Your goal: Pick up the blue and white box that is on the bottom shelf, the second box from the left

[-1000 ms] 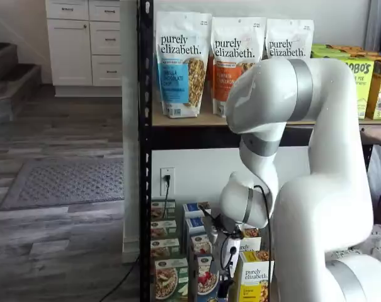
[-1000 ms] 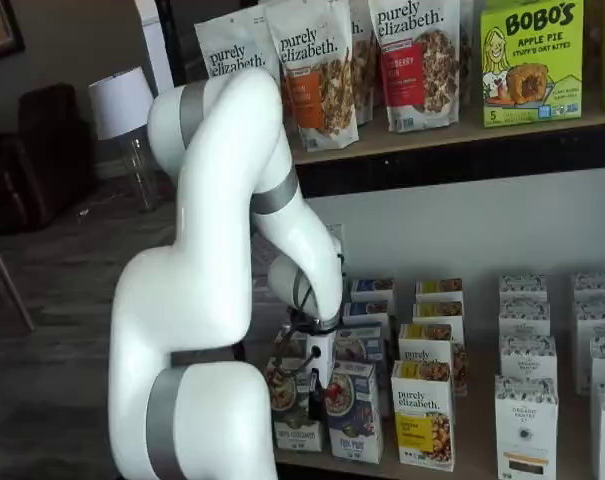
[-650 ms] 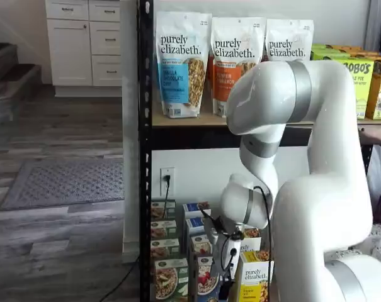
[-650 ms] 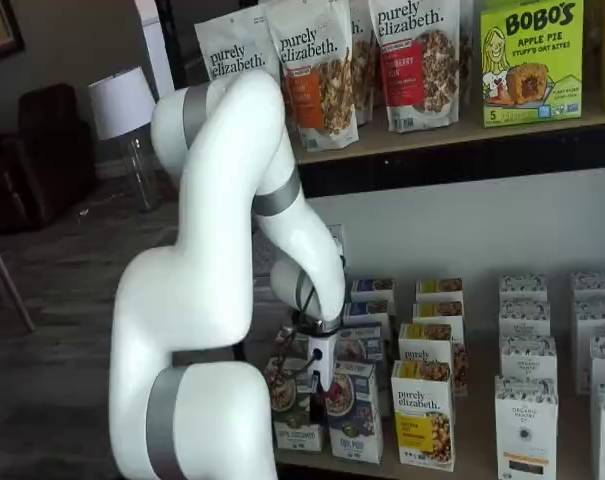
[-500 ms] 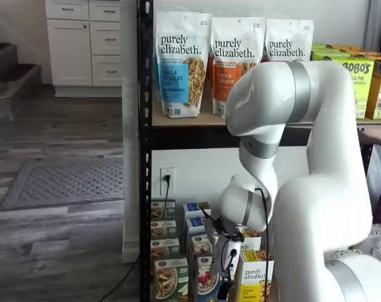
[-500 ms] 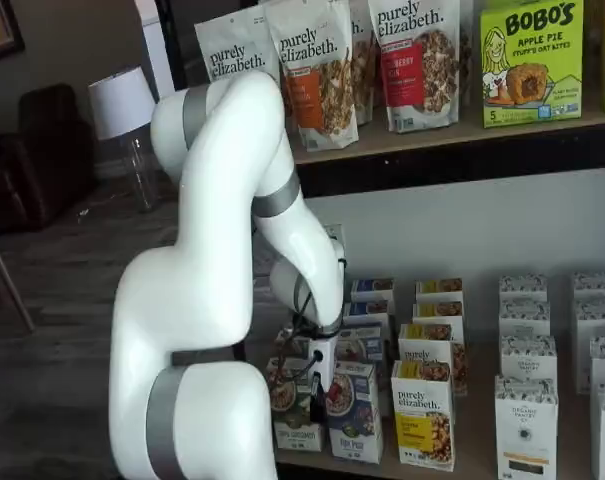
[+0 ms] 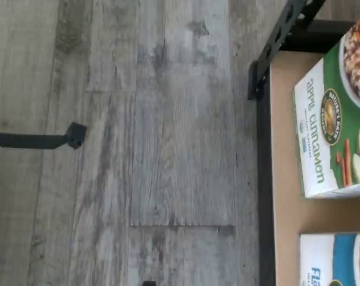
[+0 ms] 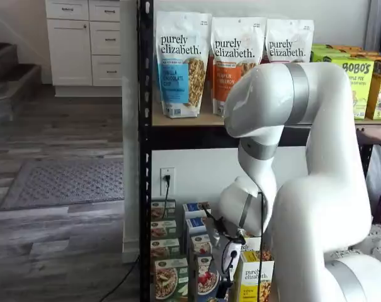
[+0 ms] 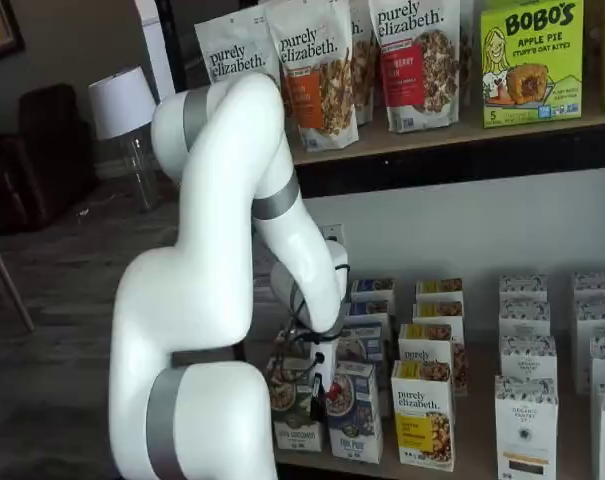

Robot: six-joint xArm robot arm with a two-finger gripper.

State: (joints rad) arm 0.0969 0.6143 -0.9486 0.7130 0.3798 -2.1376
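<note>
the blue and white box (image 9: pixel 353 410) stands at the front of the bottom shelf (image 9: pixel 472 440), between an apple cinnamon box (image 9: pixel 292 405) on its left and a purely elizabeth box (image 9: pixel 423 413) on its right, more boxes behind.

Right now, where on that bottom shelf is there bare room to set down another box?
A bare strip of the bottom shelf lies between the yellow box and the white boxes. Left of that it is crowded: green box, blue box and arm stand close together.
</note>
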